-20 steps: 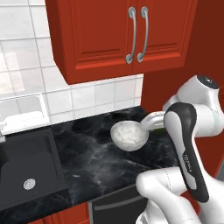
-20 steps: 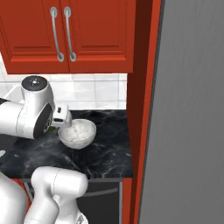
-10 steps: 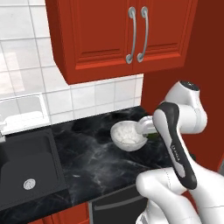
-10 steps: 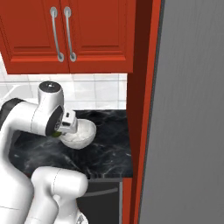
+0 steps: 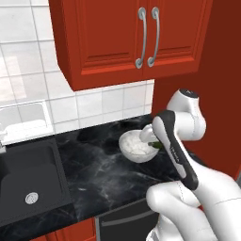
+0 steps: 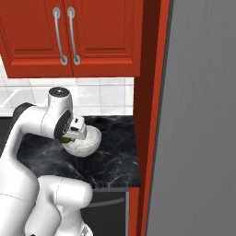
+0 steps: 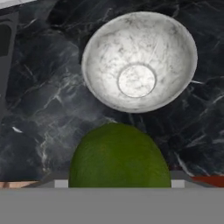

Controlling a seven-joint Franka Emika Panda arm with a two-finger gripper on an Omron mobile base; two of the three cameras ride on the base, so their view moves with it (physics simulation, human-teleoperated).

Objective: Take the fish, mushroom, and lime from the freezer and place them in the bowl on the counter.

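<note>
In the hand view the dark green lime (image 7: 119,155) sits between my fingers, so my gripper (image 7: 119,177) is shut on it. Just ahead lies the white-grey marbled bowl (image 7: 168,50), with nothing inside it. From the left base view the gripper (image 5: 153,141) hovers at the bowl's (image 5: 133,147) right rim, the lime (image 5: 157,145) peeking out beside it. In the right base view the hand (image 6: 70,137) holds the lime (image 6: 64,139) at the bowl's (image 6: 88,141) left side. The fish and mushroom are out of view.
The bowl stands on the black marble counter (image 5: 103,174), with a black sink (image 5: 23,181) at the left. Red cabinets (image 5: 127,37) hang above. The grey freezer (image 6: 203,120) rises at the right, past a red side panel (image 6: 150,92).
The arm has swung in from the right and lowered, bringing the gripper and the lime up to the bowl's rim. The bowl has not moved.
</note>
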